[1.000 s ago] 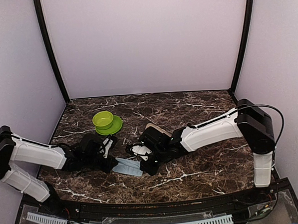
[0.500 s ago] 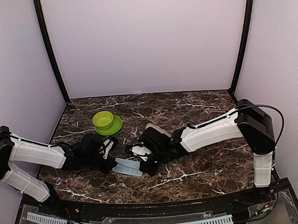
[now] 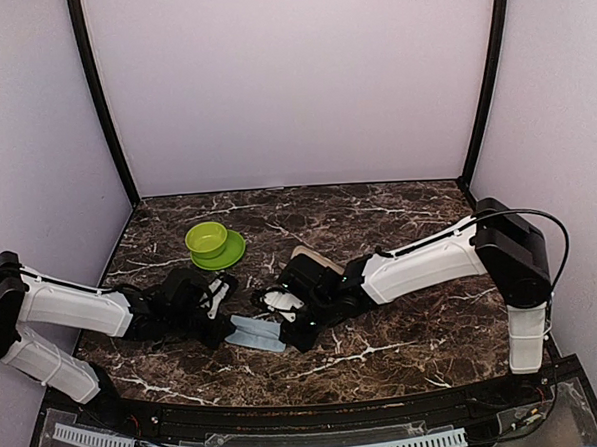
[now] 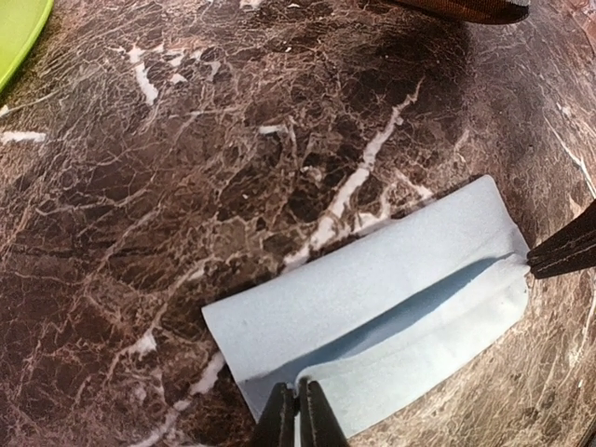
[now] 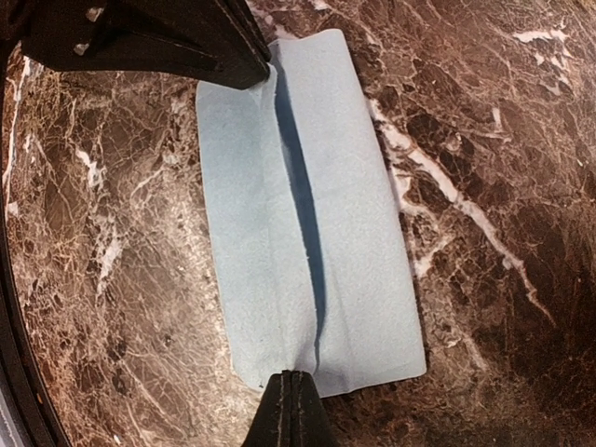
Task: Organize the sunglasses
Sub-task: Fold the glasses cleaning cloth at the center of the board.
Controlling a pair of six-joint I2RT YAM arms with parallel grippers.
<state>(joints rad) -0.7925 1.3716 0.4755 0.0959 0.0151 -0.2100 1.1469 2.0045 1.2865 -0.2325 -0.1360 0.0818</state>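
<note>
A light blue cloth (image 3: 256, 333) lies folded lengthwise on the marble table, with a loose flap edge running down its middle (image 5: 307, 214). My left gripper (image 4: 298, 399) is shut on that flap at the cloth's left end (image 4: 372, 307). At the opposite end my right gripper (image 5: 291, 382) is shut on the same flap edge. In the top view the left gripper (image 3: 227, 330) and the right gripper (image 3: 286, 336) face each other across the cloth. The sunglasses are out of view.
A green bowl (image 3: 207, 236) sits on a green plate (image 3: 230, 253) behind the left arm. A tan and brown oblong object (image 3: 315, 256) lies just behind the right wrist. The table's front edge is close below the cloth.
</note>
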